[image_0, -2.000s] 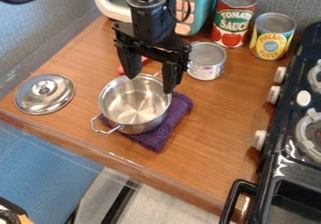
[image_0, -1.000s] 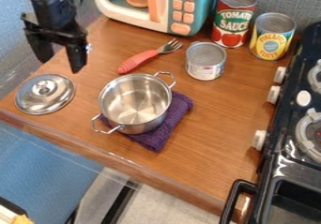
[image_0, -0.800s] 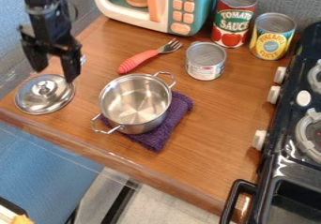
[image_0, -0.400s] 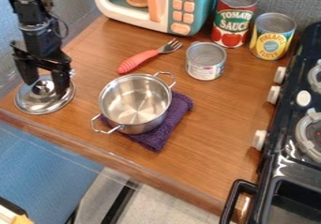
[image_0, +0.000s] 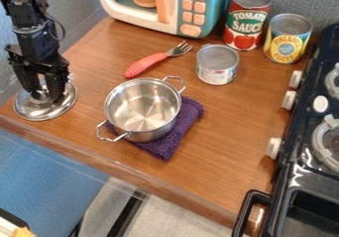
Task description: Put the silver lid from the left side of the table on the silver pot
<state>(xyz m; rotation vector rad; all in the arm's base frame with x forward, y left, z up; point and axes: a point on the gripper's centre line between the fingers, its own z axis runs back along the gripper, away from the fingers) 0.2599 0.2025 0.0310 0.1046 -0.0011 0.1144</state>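
Note:
At the left of the counter, the black gripper point(image_0: 42, 94) points down over the silver lid point(image_0: 47, 113). Its two fingers stand on either side of the lid's knob, closing on it, and partly hide it. The lid lies on the wood near the left edge. To its right, a steel pot point(image_0: 141, 110) with two handles sits on a folded purple cloth point(image_0: 164, 147); the pot holds nothing. Behind the pot lies a fork point(image_0: 147, 64) with a red handle.
An opened low can point(image_0: 217, 67) stands right of the fork. Farther back are a toy microwave point(image_0: 186, 8), a tomato sauce can point(image_0: 246, 23) and a yellow-labelled can point(image_0: 287, 40). A black stove point(image_0: 298, 156) with white knobs borders the right side.
From above the pot, the gripper has moved left and then down to the lid. Its fingers are drawing together on the knob, and the lid has shifted slightly left.

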